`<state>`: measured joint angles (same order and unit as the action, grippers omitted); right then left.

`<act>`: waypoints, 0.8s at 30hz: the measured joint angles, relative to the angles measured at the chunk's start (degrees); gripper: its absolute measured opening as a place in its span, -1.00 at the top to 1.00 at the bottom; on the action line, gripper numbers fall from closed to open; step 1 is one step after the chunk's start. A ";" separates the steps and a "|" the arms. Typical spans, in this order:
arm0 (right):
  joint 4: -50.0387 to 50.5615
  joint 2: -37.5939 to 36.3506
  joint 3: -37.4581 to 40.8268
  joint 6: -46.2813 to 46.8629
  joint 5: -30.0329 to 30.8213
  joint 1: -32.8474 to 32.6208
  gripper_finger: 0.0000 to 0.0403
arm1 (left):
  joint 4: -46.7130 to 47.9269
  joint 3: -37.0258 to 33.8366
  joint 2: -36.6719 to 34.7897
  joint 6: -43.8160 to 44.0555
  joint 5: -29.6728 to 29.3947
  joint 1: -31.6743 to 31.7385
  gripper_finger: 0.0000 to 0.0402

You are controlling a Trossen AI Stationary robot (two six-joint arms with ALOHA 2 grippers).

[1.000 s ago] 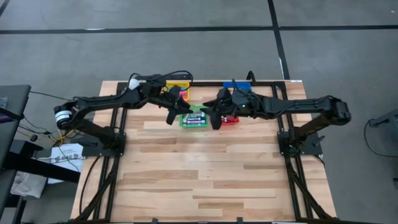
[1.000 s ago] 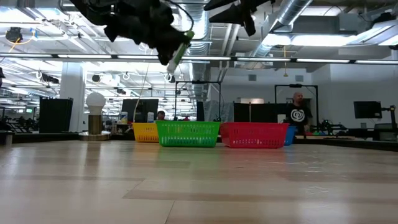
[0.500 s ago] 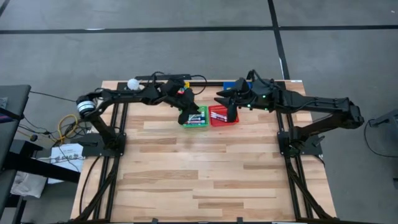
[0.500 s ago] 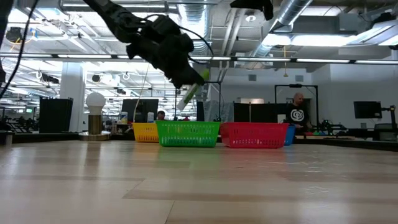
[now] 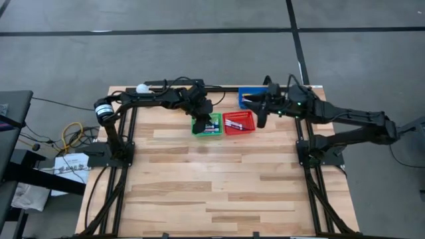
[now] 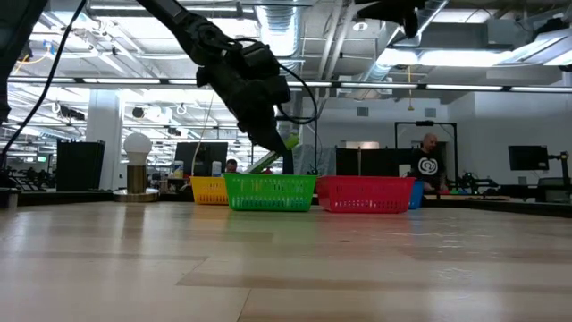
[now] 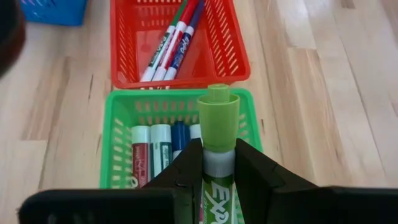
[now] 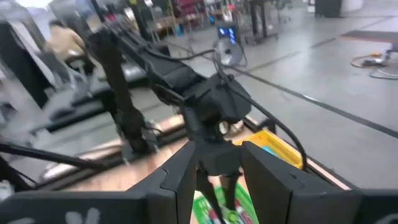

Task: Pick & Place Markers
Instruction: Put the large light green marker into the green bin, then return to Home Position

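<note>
My left gripper (image 5: pixel 204 117) hangs over the green basket (image 7: pixel 121 102), shut on a green-capped marker (image 7: pixel 217 115). In the low view that marker (image 6: pixel 271 158) slants down toward the basket's rim (image 6: pixel 268 182). Several markers (image 7: pixel 152 149) lie on the green basket's floor, and three more (image 7: pixel 174 37) lie in the red basket (image 5: pixel 239 123). My right gripper (image 5: pixel 261 117) is open and holds nothing. It is high up near the red basket's right side, level with the blue basket (image 5: pixel 251 95), and shows at the top of the low view (image 6: pixel 402 9). My left gripper pinches the green marker between its two fingers (image 7: pixel 189 168) on the white barrel just behind the cap (image 7: pixel 219 160). The marker lies along the fingers, its capped end sticking out past their tips. It is lifted clear and slants downward over the green basket.
Four mesh baskets stand near the table's far edge: yellow (image 6: pixel 207 190), green, red (image 6: pixel 366 194) and blue. A white ball-shaped lamp (image 5: pixel 141 88) stands at the far left corner. Bare wood (image 5: pixel 219 179) fills the table's near half. A person (image 6: pixel 429 161) stands far behind.
My left gripper has carried the green marker down and a little toward the table's right and far edge, ending just above the green basket. My right gripper has drawn away from the red basket toward the table's right and far edge.
</note>
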<state>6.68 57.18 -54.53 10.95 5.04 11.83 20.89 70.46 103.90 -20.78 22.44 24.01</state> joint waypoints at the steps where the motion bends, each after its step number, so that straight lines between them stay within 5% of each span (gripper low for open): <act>1: -1.97 -1.15 1.85 0.69 -0.64 0.33 0.41 | 0.12 0.00 0.00 0.00 0.03 0.00 0.68; 9: -12.63 -6.32 11.75 4.08 -1.24 1.07 0.41 | -0.31 0.02 1.13 0.00 -1.26 0.39 0.68; 17: -13.62 -6.42 11.92 4.08 -1.24 0.57 0.41 | -0.94 0.00 3.72 0.02 -1.84 0.12 0.68; 24: -13.84 -6.55 11.92 4.08 -1.24 0.57 0.41 | -1.87 0.00 3.76 0.00 -4.07 0.09 0.25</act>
<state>-7.15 50.63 -42.61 15.03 3.79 12.40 19.02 70.46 107.66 -20.78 18.37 24.10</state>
